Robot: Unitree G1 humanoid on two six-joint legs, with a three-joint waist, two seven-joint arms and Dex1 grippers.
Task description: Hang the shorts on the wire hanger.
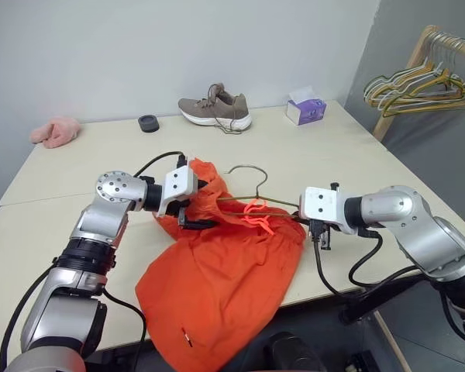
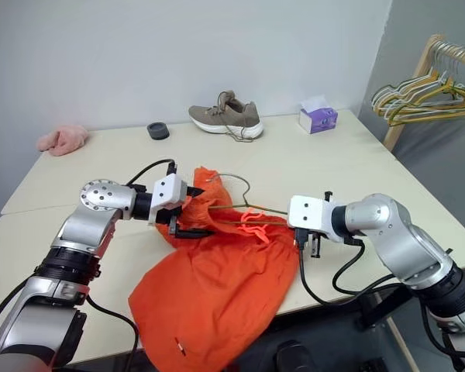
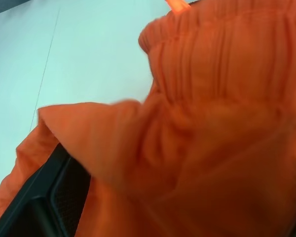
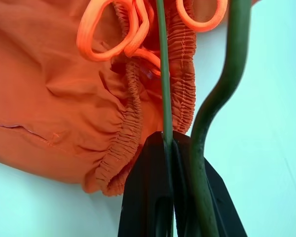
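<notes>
We are seeing the shorts [image 1: 217,287], bright orange with a gathered waistband, lying on the desk [image 1: 310,159] and spilling over its near edge. Our right gripper [image 4: 170,148] is clamping the hanger [image 4: 164,74] wire at the waistband. Our left gripper [image 1: 195,215] is standing open, pressed into the bunched fabric.
</notes>
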